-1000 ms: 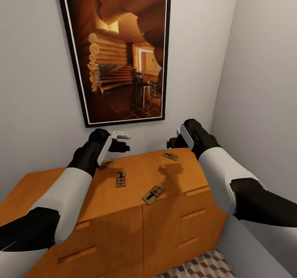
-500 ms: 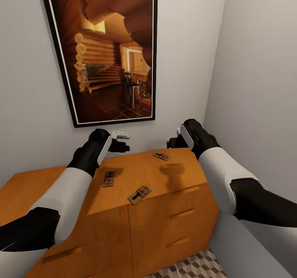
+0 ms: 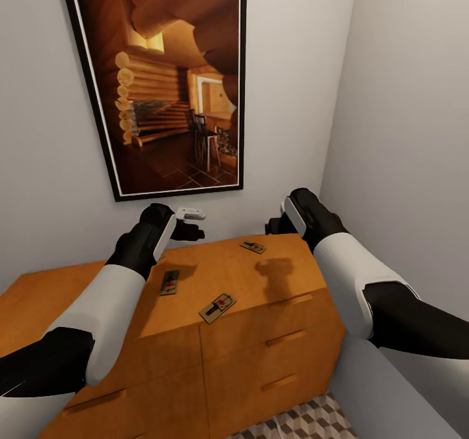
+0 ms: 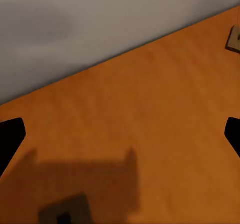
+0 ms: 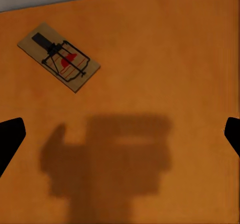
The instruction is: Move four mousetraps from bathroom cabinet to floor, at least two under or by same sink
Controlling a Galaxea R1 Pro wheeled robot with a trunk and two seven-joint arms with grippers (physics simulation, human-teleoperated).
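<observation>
Head view: orange-brown cabinet (image 3: 247, 309) below a framed picture (image 3: 172, 81) on the wall; three mousetraps lie flat on its top: one (image 3: 169, 282) just beside the left forearm, one (image 3: 217, 307) near the front edge, one (image 3: 253, 247) toward the back. Left gripper (image 3: 189, 223) and right gripper (image 3: 273, 225) hover above the top, neither touching a trap. Patterned floor tiles (image 3: 312, 423) at 5 o'clock. Left wrist view: jaws spread wide, fingertips (image 4: 10, 136) at both edges, bare cabinet top between; one trap corner (image 4: 233, 38) at 2 o'clock, another (image 4: 67, 211) in shadow at 7 o'clock. Right wrist view: jaws wide, nothing held, fingertips (image 5: 9, 134) at the edges; trap (image 5: 59, 57) at 10 o'clock, outside the jaws.
</observation>
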